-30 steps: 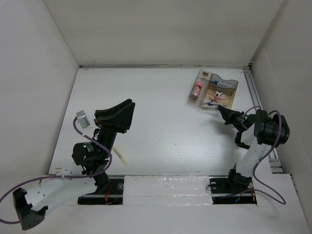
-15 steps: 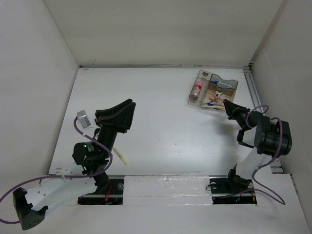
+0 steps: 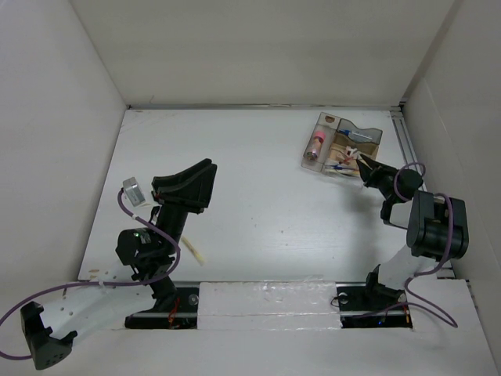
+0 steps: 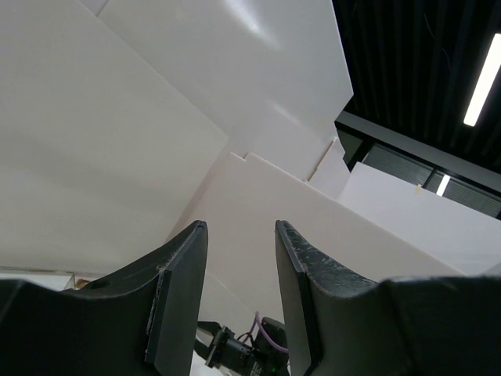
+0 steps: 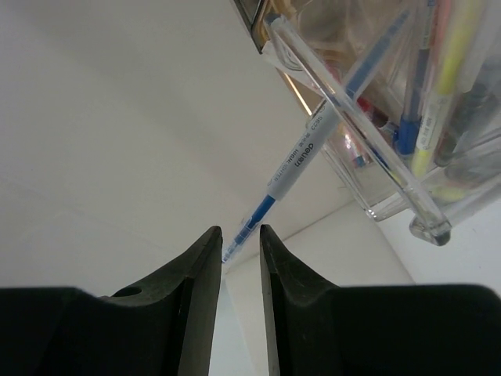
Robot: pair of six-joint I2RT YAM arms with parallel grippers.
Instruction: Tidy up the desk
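Just now the right gripper (image 5: 239, 232) shows its black jaws a narrow slit apart with nothing between them. Right beyond the tips, at mid-frame, lies the point of a blue-and-grey plastic pen (image 5: 301, 157). The pen slants up to the right and rests on the rim of the clear plastic compartment tray (image 5: 391, 205).

The step looks like leaving this pen in the tray. I would widen the jaws fully and draw back straight along the pen's line, so neither finger drags the overhanging point out.

The left gripper (image 4: 240, 231) is also spread and empty, aimed up at the white panels.

Seen from overhead, the flat white matte desk (image 3: 258, 188) fills the frame's centre, below and left of the right jaws.
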